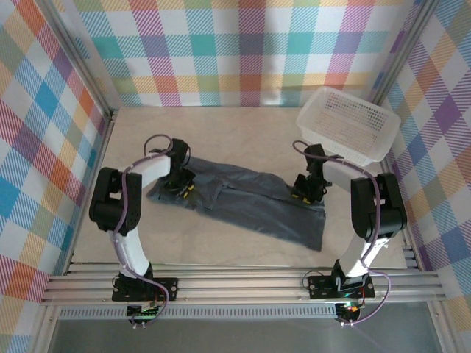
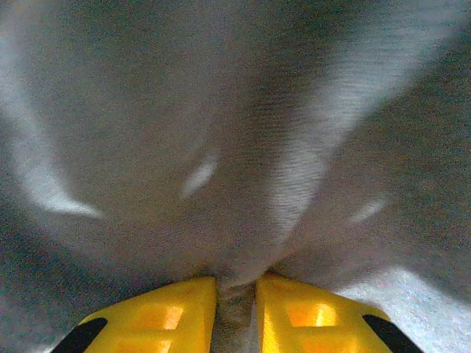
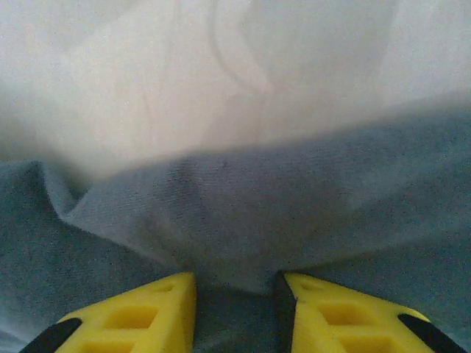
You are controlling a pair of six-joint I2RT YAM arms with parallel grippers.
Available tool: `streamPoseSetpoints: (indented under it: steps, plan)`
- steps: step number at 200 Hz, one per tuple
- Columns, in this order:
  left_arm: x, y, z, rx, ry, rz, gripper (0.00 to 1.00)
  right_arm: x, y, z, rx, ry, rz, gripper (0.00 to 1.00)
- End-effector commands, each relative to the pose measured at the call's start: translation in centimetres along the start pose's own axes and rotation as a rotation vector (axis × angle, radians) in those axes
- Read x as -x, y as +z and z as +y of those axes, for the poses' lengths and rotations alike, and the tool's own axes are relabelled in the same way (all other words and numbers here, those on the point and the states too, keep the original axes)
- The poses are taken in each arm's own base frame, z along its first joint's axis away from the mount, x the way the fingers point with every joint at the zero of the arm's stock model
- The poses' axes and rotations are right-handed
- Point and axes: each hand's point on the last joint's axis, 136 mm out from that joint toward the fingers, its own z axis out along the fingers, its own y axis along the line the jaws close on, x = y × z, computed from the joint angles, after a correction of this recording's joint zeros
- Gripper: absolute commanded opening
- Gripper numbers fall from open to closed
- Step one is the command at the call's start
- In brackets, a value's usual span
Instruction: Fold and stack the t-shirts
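Figure: t-shirt [image 1: 250, 209] flat on the table, gripped at one end.
I see the left gripper [image 2: 235, 283] pinching a fabric fold; the right gripper [image 3: 235, 278] is part open over bunched cloth.

Plain dark charcoal grey on the t-shirt [image 1: 250, 207]. White, perforated in rows, on the basket [image 1: 352, 121]. Pale beige across the desk [image 1: 221, 129]. Pastel multicolour plaid over the walls [image 1: 243, 44]. Bright yellow, black-cornered, on left end effector [image 2: 235, 285] and right end effector [image 3: 235, 281].
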Motion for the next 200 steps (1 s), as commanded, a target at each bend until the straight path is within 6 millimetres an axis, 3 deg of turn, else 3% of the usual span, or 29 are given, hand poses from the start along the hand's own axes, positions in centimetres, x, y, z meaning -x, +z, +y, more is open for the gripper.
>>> streamPoseSetpoints:
  steps: [1,34,65,79,114,146,164,177,186,200]
  plan:
    - [3.4,2.7,-2.1,0.029,0.08,-0.053,0.23,-4.4,0.5,-0.7,-0.014,0.155,0.123,0.36]
    - [5.3,5.4,-9.7,-0.128,0.074,-0.022,0.22,-8.1,0.9,2.1,0.108,0.383,0.11,0.37]
    - [5.8,7.4,-17.1,-0.296,0.102,0.015,0.21,-9.7,2.0,4.5,0.178,0.598,0.121,0.38]
    - [5.7,7.2,-20.3,-0.36,0.125,0.023,0.21,-10.2,2.7,6.0,0.177,0.622,0.164,0.38]
    - [3.9,7.7,-25.3,-0.499,0.143,0.061,0.23,-12.0,4.5,9.9,0.176,0.627,0.232,0.38]
    - [3.6,8.0,-27.5,-0.589,0.125,0.074,0.27,-12.0,5.5,12.9,0.194,0.61,0.24,0.38]
    - [4.9,4.7,-28.0,-0.603,0.16,0.021,0.3,-11.6,4.5,13.2,0.209,0.59,0.204,0.39]
    - [5.9,0.3,-28.2,-0.599,0.217,-0.066,0.39,-11.0,3.0,12.7,0.219,0.553,0.139,0.4]
    - [6.8,-4.1,-27.9,-0.589,0.247,-0.147,0.45,-10.5,1.5,12.3,0.231,0.514,0.083,0.43]
    - [7.3,-10.1,-26.3,-0.55,0.275,-0.241,0.49,-9.7,-1.1,11.7,0.256,0.44,-0.015,0.48]
